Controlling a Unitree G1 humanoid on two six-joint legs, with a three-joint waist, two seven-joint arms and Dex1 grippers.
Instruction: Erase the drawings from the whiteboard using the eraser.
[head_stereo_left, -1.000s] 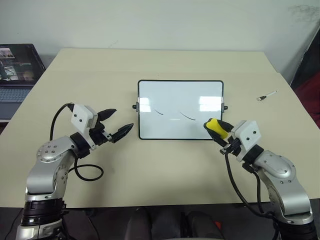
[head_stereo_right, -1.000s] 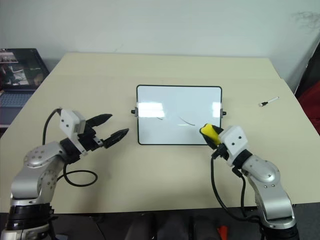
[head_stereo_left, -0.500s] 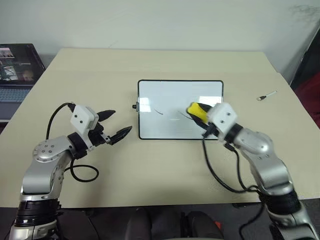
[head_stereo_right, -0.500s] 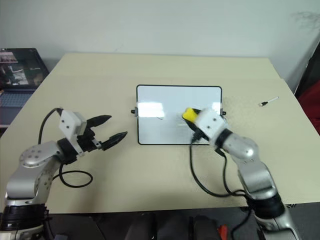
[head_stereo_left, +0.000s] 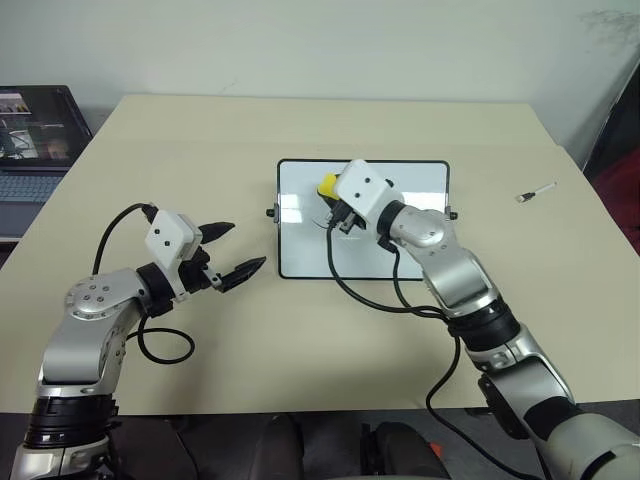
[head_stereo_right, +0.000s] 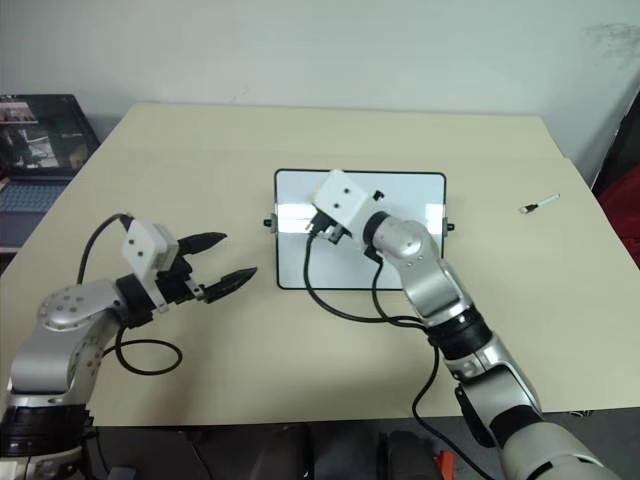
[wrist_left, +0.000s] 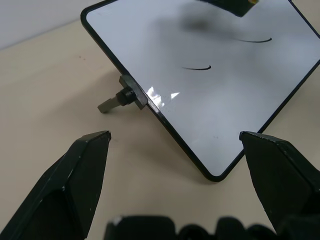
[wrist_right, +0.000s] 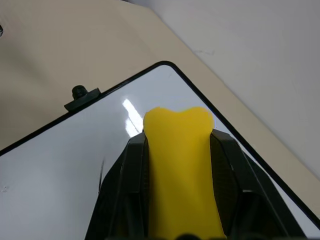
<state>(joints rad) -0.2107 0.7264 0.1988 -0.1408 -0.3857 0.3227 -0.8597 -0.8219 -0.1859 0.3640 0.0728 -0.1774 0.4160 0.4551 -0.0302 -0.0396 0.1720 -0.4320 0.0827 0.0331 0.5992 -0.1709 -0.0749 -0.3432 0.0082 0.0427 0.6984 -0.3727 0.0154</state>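
Tabletop: right gripper (head_stereo_left: 333, 195) clamps eraser (head_stereo_left: 327, 186) lengthwise over whiteboard (head_stereo_left: 420, 250); left gripper (head_stereo_left: 238, 250) wide.

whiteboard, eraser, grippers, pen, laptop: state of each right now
whiteboard: flat on the table, two black strokes unerased
eraser: pinched in the right gripper, over the board's left part
left gripper: open, empty, beside the board
pen: lying on the table, untouched
laptop: open, screen lit

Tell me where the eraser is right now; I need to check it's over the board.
In the left eye view the eraser is clamped in the right gripper, over the far left part of the whiteboard, at mid-table.
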